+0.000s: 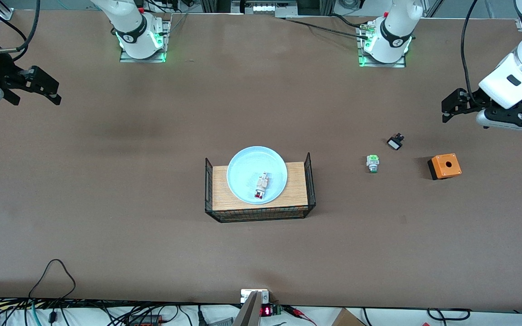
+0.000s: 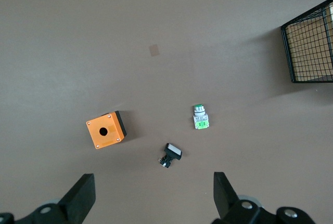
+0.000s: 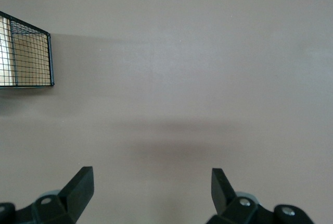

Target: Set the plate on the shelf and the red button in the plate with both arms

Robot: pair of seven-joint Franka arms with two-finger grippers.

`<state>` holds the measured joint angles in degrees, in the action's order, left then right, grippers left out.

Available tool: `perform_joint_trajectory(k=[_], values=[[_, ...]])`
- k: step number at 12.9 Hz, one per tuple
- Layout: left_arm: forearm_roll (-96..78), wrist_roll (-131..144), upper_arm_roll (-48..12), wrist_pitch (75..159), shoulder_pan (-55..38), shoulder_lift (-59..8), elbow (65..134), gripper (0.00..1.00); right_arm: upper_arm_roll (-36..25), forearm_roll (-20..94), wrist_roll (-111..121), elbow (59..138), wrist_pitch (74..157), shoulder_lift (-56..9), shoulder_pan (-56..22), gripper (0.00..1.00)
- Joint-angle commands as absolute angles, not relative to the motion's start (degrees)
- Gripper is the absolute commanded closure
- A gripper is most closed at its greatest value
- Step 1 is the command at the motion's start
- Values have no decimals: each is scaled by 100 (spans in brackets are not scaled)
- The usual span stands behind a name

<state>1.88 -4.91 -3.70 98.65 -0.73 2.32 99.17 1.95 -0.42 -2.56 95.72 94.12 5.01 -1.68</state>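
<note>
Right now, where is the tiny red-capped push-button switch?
In the front view, the tiny red-capped push-button switch lies in the round pale-blue glossy plate, which rests on the black wire-mesh tray with a wooden base mid-table.

No legible text, labels or numbers.

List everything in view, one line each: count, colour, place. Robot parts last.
plate: one, pale blue, on the wire basket's wooden board
red button: one, white with red cap, lying in the plate
wire basket: one, black, mid-table
green button: one, toward the left arm's end
black switch: one, white-faced, beside the green button
orange box: one, beside both
left gripper: black, fingers open, over the table
right gripper: black, fingers open, waiting
</note>
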Motion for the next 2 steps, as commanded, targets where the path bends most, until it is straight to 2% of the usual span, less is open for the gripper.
perform_joint_trajectory(k=[1,2], values=[[123,-554,-404,9756,-35,185,9800,0,185,-35,-343,9439,9325,448,-176,0],[123,-554,-404,9756,-35,185,9800,0,193,-35,-343,9439,9325,448,-176,0]])
